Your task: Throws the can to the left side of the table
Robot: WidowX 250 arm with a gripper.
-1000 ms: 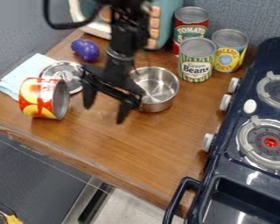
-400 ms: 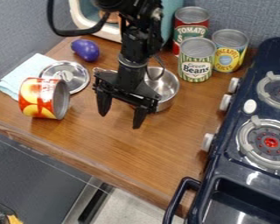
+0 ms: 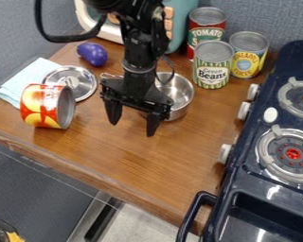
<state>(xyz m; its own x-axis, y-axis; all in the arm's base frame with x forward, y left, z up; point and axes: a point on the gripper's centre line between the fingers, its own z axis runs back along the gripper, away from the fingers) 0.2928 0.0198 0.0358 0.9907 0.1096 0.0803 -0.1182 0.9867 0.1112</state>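
Fingers parted around nothing, the gripper (image 3: pixel 133 129) is hanging above the table (image 3: pixel 141 158), before the steel pot (image 3: pixel 178 94). Orange-red can (image 3: pixel 46 106) is lying on its side at the table's left, touching the cloth (image 3: pixel 29 77).

Compared with the first picture, the gripper (image 3: pixel 132 128) is farther from the tipped can (image 3: pixel 40 106) and nearer the stove (image 3: pixel 271 137), its open fingers also lower in the view. It now hides more of the metal pot (image 3: pixel 183 92) and leaves the lid (image 3: pixel 85 84) fully uncovered. Since the second picture, the arm (image 3: pixel 140 54) above it leans slightly back toward the can's side, and the black cable (image 3: pixel 64 38) shifts that way too
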